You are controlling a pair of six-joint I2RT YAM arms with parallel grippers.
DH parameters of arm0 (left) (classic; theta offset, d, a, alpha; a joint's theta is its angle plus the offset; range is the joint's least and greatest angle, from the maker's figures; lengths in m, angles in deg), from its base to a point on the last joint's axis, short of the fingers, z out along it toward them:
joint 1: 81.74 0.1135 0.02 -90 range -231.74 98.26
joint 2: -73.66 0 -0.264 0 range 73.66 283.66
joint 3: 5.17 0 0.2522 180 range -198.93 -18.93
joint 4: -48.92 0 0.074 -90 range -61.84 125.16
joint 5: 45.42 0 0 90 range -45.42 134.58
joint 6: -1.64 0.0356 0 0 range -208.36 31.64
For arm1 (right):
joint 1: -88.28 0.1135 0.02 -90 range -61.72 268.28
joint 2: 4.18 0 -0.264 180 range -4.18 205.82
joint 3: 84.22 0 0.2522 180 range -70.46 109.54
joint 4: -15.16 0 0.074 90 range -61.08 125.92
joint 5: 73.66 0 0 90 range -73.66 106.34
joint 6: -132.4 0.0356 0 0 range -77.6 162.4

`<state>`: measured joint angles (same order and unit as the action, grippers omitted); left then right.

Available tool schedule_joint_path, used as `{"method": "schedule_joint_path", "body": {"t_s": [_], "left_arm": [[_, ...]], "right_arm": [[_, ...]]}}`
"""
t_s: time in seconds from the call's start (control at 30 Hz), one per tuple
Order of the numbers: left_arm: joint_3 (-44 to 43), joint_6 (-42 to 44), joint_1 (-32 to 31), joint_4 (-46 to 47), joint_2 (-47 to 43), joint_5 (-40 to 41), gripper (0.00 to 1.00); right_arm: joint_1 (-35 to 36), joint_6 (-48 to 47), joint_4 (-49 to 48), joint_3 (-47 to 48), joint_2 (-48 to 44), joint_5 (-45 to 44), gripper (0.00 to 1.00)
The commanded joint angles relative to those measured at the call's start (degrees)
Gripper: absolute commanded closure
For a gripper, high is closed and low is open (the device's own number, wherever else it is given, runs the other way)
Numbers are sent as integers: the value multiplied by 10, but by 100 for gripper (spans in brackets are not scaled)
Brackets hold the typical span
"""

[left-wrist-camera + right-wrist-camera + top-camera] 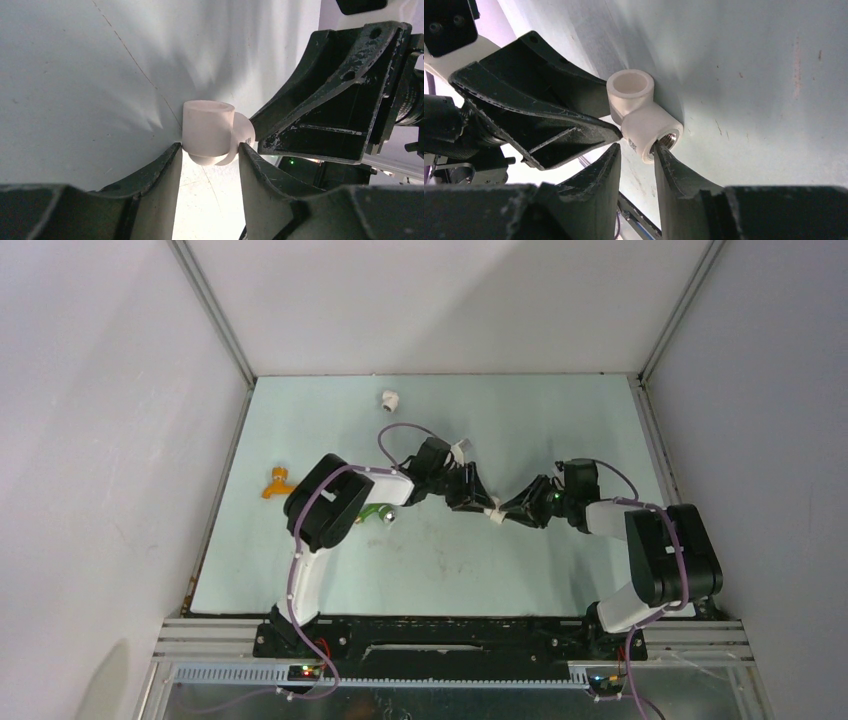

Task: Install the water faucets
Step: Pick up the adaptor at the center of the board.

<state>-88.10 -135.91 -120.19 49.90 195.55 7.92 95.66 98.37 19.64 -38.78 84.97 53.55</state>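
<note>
The orange water faucet (pixel 277 483) lies on the mat at the far left. The green water faucet (pixel 378 512) lies beside my left arm's elbow. Both are apart from the grippers. At mid-table a white elbow fitting (pixel 493 512) sits between both grippers. My left gripper (pixel 210 147) is shut on the plain end of the white elbow fitting (pixel 210 131), a fingertip on each side. My right gripper (pixel 637 147) is part open around the wall of the fitting's threaded end (pixel 659 137), with one fingertip (pixel 663 156) at the threaded mouth.
A second white elbow fitting (pixel 389 399) stands near the back edge of the pale green mat (pixel 560 570). White walls with metal frame rails (pixel 215 315) enclose the table on the left, back and right.
</note>
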Motion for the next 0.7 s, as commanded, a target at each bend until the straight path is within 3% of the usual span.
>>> {"method": "schedule_joint_path", "body": {"t_s": [0.0,0.3,0.4,0.47,0.67], "left_arm": [[10,-13,-8,34,5,-5,53],[54,-62,-11,118,1,1,58],[67,-68,-11,133,-8,7,57],[79,-54,-9,129,-22,18,53],[131,21,6,59,-128,99,34]], "right_arm": [[7,20,-57,0,21,-5,66],[24,48,-140,-2,65,29,72],[27,55,-160,-7,58,42,88],[27,51,-153,-7,48,44,100],[31,13,-106,-7,-31,45,100]]}}
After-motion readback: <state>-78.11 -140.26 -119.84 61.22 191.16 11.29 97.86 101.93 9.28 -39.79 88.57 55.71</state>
